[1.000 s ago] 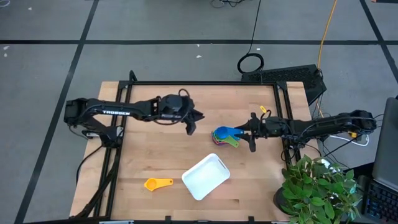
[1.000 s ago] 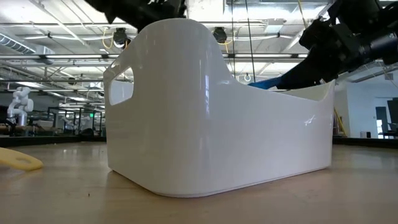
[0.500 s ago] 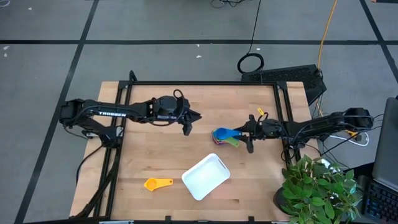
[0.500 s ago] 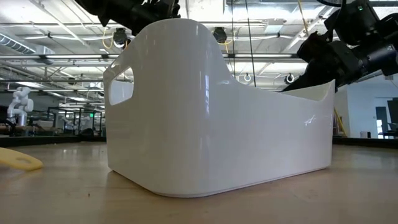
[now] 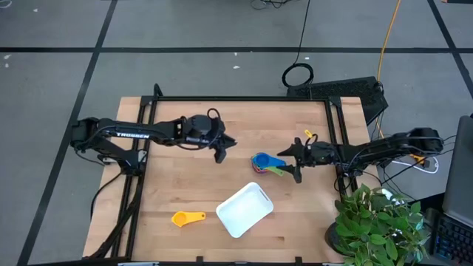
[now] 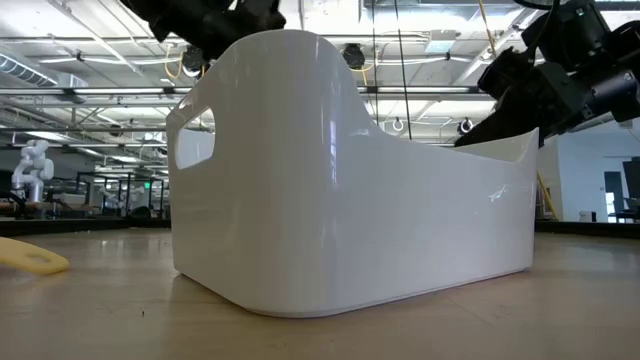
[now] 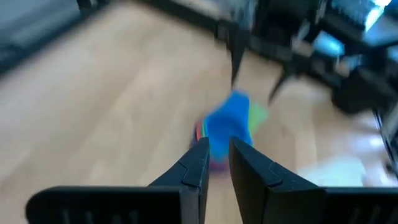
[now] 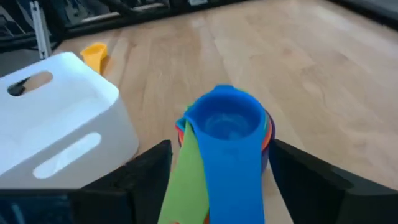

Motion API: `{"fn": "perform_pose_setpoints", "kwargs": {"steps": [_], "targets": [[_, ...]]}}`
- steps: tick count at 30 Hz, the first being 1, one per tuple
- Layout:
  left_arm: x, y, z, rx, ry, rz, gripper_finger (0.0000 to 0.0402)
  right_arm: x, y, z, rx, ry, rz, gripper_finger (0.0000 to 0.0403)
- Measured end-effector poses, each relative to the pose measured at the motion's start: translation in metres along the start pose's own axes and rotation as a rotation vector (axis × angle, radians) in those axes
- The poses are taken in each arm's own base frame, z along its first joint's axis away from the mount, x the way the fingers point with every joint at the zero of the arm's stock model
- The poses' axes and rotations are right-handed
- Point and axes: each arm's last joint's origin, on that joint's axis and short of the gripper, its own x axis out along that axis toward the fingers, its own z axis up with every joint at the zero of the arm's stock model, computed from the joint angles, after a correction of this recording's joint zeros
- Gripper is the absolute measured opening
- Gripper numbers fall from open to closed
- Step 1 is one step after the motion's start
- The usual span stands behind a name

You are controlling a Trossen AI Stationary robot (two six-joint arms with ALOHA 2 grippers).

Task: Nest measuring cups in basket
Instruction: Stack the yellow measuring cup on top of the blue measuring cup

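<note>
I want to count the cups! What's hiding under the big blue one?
Under the blue cup sit more nested cups: a green handle and thin red, orange and navy rims peek out. Their bowls are covered, so the count is unclear.

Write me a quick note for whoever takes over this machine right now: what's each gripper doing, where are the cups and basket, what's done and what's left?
Right gripper: open, empty, at the handles of the cup stack on the table.
Left gripper: nearly shut, empty, hovering mid-table, apart from the stack.
Basket: empty, near the front edge.
Yellow cup: alone on the table beside the basket.
Done: most cups nested, blue on top.
Left: add the yellow cup and get the stack into the basket.
</note>
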Motion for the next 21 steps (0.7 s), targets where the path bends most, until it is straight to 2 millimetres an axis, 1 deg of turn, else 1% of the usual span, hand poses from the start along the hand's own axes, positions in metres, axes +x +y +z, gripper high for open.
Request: {"fn": "perform_pose_setpoints", "kwargs": {"steps": [3,5,8,10,11,13,15,17,19,21], "targets": [[-0.011,-0.001,-0.008,-0.021,0.165,0.005,0.0063,-0.004,0.001,0.005,-0.021,-0.043,0.006,0.027],[-0.022,-0.005,-0.02,-0.028,0.328,0.038,0.0063,-0.007,0.001,0.009,-0.037,-0.076,0.006,0.0271],[-0.032,-0.02,-0.04,-0.035,0.537,0.037,0.0063,-0.012,-0.002,0.014,-0.047,-0.118,-0.009,0.0269],[-0.04,-0.031,-0.058,-0.037,0.7,0.06,0.0063,-0.015,-0.004,0.018,-0.047,-0.147,-0.023,0.0268],[-0.042,-0.037,-0.066,-0.039,0.754,0.068,0.0063,-0.017,-0.006,0.019,-0.045,-0.156,-0.03,0.0267],[-0.042,-0.05,-0.082,-0.051,0.815,0.068,0.0063,-0.019,-0.007,0.021,-0.053,-0.177,-0.041,0.0266],[-0.047,-0.061,-0.099,-0.066,0.876,0.076,0.0063,-0.021,-0.009,0.023,-0.056,-0.189,-0.053,0.0266],[-0.051,-0.074,-0.108,-0.094,0.89,0.072,0.0063,-0.022,-0.011,0.023,-0.056,-0.192,-0.061,0.0266],[-0.056,-0.083,-0.12,-0.127,0.928,0.094,0.0063,-0.023,-0.011,0.024,-0.054,-0.198,-0.065,0.0266],[-0.061,-0.092,-0.128,-0.158,0.944,0.107,0.0063,-0.024,-0.012,0.024,-0.054,-0.198,-0.068,0.0266]]}}
